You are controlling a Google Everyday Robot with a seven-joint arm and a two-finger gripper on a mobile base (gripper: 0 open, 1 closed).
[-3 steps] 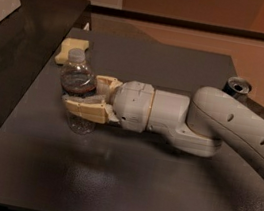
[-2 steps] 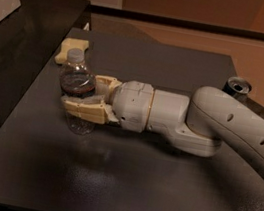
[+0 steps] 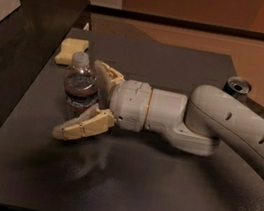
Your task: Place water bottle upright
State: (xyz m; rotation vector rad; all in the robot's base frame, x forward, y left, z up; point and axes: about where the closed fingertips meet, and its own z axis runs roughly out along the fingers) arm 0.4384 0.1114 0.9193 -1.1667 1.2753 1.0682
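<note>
The water bottle (image 3: 80,87), clear with a white cap and a dark label band, stands upright on the dark grey table (image 3: 157,193) at the left centre. My gripper (image 3: 78,99) reaches in from the right and is open around it. The far finger (image 3: 107,79) sits just behind and to the right of the bottle. The near finger (image 3: 84,125) is splayed out in front of its base. Neither finger clearly presses on the bottle.
A yellow sponge (image 3: 72,49) lies just behind the bottle. A drink can (image 3: 237,87) stands at the table's right edge behind my arm. A white box (image 3: 0,0) sits on the black counter at the far left.
The fingers, shut on the bottle before, have spread apart. The bottle stays upright on the table in the same place.
</note>
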